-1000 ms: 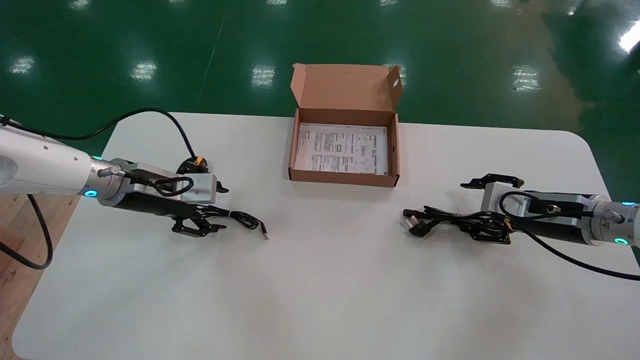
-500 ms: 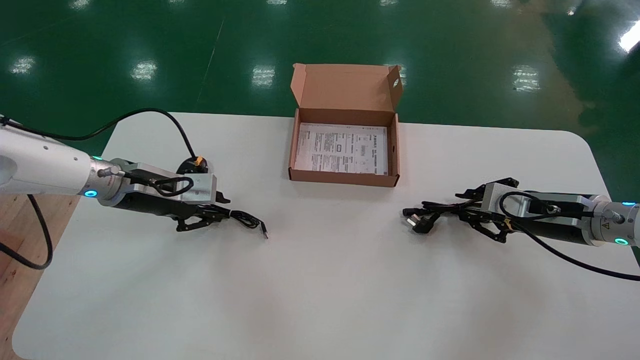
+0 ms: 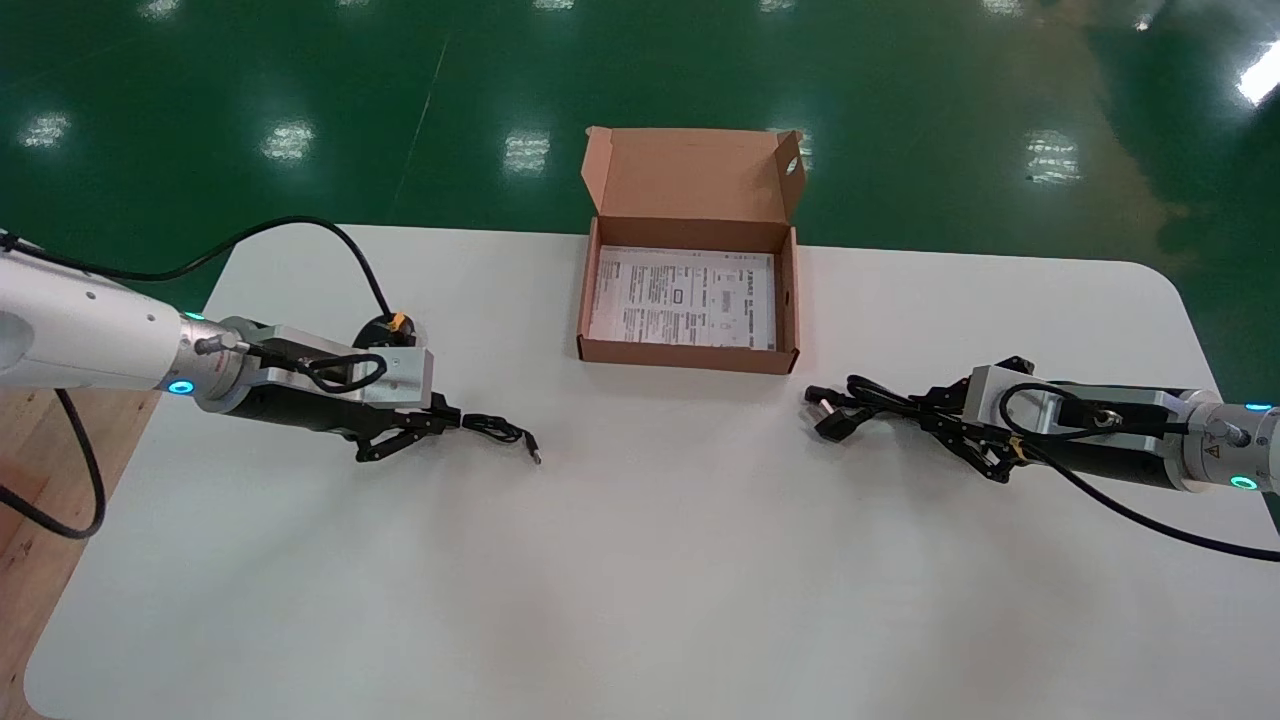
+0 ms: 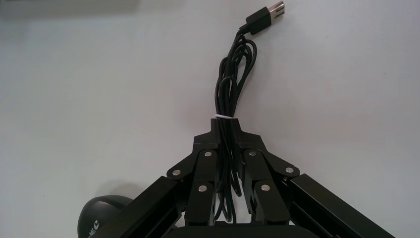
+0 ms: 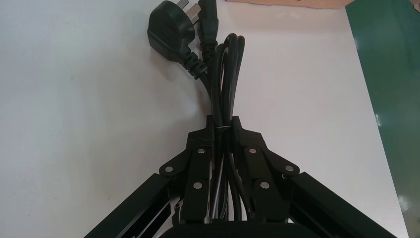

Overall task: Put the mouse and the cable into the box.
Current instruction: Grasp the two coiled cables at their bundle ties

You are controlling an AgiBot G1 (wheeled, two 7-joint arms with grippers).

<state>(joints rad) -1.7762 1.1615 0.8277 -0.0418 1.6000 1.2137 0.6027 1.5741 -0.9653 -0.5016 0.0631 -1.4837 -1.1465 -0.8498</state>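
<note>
Mouse [image 4: 101,218] on worktop [image 3: 640,560], robot's L side, just beside left pincer [image 4: 227,130]. White logo on it, partly cut off, unreadable. L pincer clenched on bundled mouse lead [image 4: 233,84]; USB plug [image 4: 265,17] points toward centre. R side: right pincer [image 5: 223,126] clenched on coiled power cable [image 5: 225,74], wall plug [image 5: 171,32] sticking out ahead. Box [image 3: 690,355] open at far centre, well apart from both; printed sheet [image 3: 685,297] inside, text too small to read.

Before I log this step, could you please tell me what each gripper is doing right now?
Left gripper: closed on the bundled USB cable.
Right gripper: closed on the coiled power cable.
</note>
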